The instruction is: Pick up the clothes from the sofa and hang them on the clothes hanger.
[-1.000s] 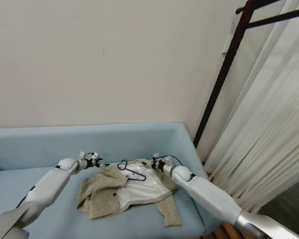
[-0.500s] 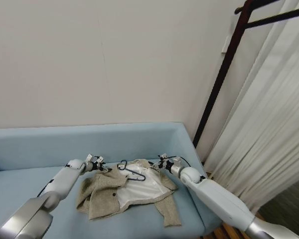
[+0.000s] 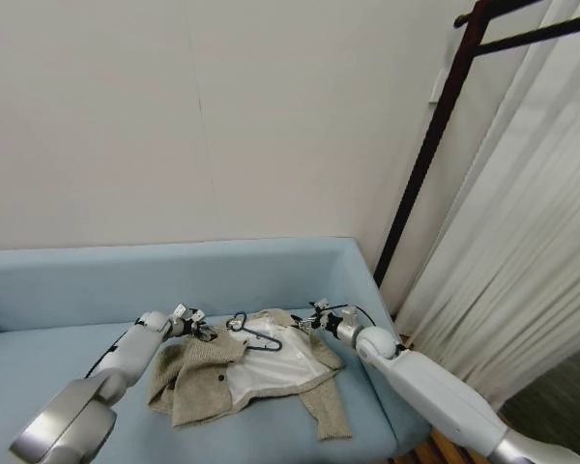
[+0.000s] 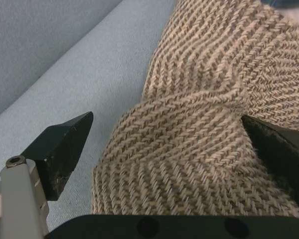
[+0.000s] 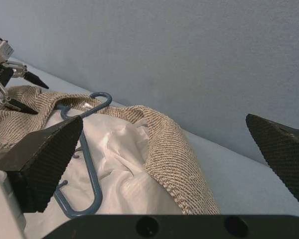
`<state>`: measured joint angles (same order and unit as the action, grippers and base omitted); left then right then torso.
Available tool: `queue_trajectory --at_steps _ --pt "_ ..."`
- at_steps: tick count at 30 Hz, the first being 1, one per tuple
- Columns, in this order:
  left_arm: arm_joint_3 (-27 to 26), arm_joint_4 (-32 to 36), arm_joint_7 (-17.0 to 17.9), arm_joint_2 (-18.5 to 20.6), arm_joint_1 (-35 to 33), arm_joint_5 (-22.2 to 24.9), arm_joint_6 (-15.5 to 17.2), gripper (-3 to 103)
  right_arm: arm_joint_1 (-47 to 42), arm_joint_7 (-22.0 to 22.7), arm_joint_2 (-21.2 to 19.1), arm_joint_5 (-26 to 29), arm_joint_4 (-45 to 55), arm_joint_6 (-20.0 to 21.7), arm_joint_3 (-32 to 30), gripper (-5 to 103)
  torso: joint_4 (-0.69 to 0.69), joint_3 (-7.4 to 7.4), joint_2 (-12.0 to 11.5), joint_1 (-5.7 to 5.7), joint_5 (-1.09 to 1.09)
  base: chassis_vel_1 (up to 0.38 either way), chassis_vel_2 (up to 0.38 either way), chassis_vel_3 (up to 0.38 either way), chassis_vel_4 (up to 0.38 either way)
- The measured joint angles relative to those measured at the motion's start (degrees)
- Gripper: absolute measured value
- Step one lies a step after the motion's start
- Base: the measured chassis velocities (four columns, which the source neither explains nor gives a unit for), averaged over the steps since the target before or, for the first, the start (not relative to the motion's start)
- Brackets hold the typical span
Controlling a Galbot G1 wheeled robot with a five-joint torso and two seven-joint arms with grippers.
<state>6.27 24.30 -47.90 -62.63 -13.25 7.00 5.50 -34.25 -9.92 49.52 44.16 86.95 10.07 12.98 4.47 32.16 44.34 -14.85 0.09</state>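
The left gripper (image 3: 199, 327) has come down onto the knit jacket (image 3: 198, 382). Its fingers are spread wide, with a fold of one shoulder between them. The jacket lies open on the seat near the sofa's (image 3: 77, 280) right end, a blue hanger (image 3: 259, 335) resting on its white lining. The right gripper (image 3: 311, 318) hovers at the other shoulder, fingers wide apart. A dark clothes rack (image 3: 430, 145) stands beyond the sofa's right end.

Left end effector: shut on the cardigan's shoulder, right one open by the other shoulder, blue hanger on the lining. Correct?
No: the left end effector is open, straddling a fold of the cardigan, per the left wrist view. Rest holds: right end effector open by the other shoulder, blue hanger on the lining.
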Motion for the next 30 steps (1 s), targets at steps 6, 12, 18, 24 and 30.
queue_trajectory --at_steps 6,12,18,24,30 --pt "-1.03 -0.45 -1.4 0.12 -1.08 -0.02 -2.81 84 -0.87 -0.27 -0.37 -0.66 0.21 -0.02 -0.89 100 -0.02 0.0 0.0 0.0 0.02 0.0 0.0 0.0 0.0" --pt "-1.24 -0.6 -1.81 -0.14 -1.57 0.03 -3.15 57 -1.87 -0.32 -0.23 -1.0 0.83 -0.08 -1.88 100 -0.02 -0.01 0.0 0.01 0.02 0.0 0.0 0.0 0.0" --pt "-1.23 -0.76 -1.47 -0.21 -1.75 0.04 -3.18 36 -2.61 -0.34 -1.22 -1.04 1.67 -0.1 -2.74 100 0.01 0.0 0.0 0.01 0.0 0.0 0.0 0.0 0.0" --pt "-1.86 -0.33 -0.98 -0.06 -2.34 0.04 -3.18 27 -3.18 -0.35 -2.09 -1.19 2.12 -0.2 -3.35 100 0.01 0.0 0.0 0.0 0.0 0.0 0.0 0.0 0.0" --pt "-2.59 1.29 -1.53 0.47 -3.33 -0.01 -4.07 16 -3.21 -0.34 -1.65 -1.65 1.64 -0.4 -3.56 100 -0.02 0.02 0.0 0.0 -0.01 0.0 0.0 0.0 0.0"
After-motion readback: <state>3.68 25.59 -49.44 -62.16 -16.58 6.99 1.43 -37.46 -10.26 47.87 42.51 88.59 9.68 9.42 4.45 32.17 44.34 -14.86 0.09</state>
